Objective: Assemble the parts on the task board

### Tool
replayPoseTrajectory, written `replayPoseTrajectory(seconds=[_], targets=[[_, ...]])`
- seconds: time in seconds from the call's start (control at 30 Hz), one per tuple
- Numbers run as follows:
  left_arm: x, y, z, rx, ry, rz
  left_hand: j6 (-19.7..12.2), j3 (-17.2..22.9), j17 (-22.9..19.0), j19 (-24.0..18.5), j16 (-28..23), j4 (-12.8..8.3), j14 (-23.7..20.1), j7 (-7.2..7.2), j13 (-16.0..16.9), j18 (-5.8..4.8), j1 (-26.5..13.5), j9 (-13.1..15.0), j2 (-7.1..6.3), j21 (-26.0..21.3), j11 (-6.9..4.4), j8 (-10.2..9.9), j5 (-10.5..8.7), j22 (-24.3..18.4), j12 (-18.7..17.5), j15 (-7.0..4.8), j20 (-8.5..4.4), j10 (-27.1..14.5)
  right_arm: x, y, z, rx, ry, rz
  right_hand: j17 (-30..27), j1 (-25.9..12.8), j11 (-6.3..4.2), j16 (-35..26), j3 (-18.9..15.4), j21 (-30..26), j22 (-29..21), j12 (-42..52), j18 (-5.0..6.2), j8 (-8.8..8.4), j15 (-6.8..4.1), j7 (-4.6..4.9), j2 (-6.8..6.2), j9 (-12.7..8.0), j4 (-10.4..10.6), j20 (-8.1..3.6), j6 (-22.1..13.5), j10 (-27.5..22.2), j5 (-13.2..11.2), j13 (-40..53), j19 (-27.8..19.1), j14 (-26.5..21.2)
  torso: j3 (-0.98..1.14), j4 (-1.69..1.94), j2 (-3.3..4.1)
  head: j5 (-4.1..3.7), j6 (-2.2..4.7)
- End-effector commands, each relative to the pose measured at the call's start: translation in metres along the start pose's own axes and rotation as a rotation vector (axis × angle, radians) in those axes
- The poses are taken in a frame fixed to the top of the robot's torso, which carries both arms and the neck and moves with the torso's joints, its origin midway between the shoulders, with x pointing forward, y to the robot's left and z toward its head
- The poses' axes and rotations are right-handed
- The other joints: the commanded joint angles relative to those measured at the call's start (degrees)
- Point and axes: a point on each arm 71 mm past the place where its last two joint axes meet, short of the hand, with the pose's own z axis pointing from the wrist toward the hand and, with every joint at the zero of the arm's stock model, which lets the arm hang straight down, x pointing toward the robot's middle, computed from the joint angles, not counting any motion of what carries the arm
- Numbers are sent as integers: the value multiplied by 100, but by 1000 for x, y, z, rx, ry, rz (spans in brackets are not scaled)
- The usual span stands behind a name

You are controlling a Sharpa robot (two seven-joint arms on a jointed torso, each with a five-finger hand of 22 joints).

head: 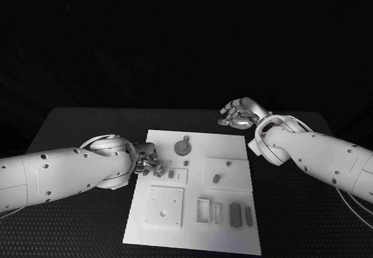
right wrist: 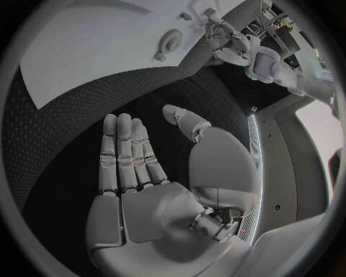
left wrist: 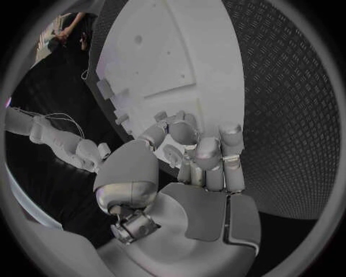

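The white task board (head: pixel 193 235) lies in the middle of the table. On it are a round toothed part (head: pixel 183 147), a small peg (head: pixel 216 178), a square plate (head: pixel 165 206), an open frame (head: pixel 204 210) and two dark bars (head: pixel 235 215). My left hand (head: pixel 148 161) is at the board's left edge, fingers curled in tightly (left wrist: pixel 209 158), and pinches a small dark part (head: pixel 158 171). My right hand (head: pixel 238 114) hovers past the board's far right corner, its fingers (right wrist: pixel 126 150) loosely bent and close together, holding nothing. The right wrist view shows the board (right wrist: pixel 94 46) and the toothed part (right wrist: pixel 169 41).
Black textured table (head: pixel 84 128) surrounds the board on all sides. My left forearm (head: pixel 48 176) lies over the table to the left of the board, and my right forearm (head: pixel 329 158) crosses its right side.
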Motion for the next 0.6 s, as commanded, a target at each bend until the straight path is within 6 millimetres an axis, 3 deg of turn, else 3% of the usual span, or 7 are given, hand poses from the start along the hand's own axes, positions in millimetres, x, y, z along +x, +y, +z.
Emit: replayPoseTrajectory(seconds=[0.03,0.43,0.47,0.6], targets=[[14,6,1,-30,78,30,757,206,11,-18,37,-191,-1,-455,9,65,24,25,99,25,-108,-29,63,78,47,-149,-403,-71,1,1,0,-10,11,-1,-9,-25,-8,16,-32,-26,132,19,93,32,14,94,20,-7,7,17,-44,-51,31,-7,11,-37,4,-7,2,1,-12],[13,8,2,-43,70,28,763,219,21,-25,69,-201,-2,-464,14,60,-10,78,133,30,-119,-28,189,81,80,-141,-398,-80,1,1,0,-10,11,-2,-10,-25,-8,17,-32,-26,132,19,93,32,14,94,20,-7,7,17,-44,-51,31,-8,11,-37,6,-7,1,5,-8],[12,8,2,-43,70,29,771,231,29,-34,88,-207,-1,-471,17,58,-24,103,136,30,-127,-24,333,82,97,-137,-396,-83,1,1,0,-10,11,-2,-10,-25,-8,17,-32,-26,132,20,93,32,14,94,20,-7,7,17,-44,-52,31,-8,11,-37,7,-7,1,5,-8],[13,4,4,-35,75,29,773,229,34,-34,101,-209,-6,-476,20,58,-50,129,151,35,-130,-22,400,83,116,-134,-395,-88,1,1,0,-11,11,-1,-11,-23,-8,17,-32,-27,132,20,93,33,14,93,20,-7,6,17,-44,-52,32,-9,11,-37,9,-3,3,5,-9]])
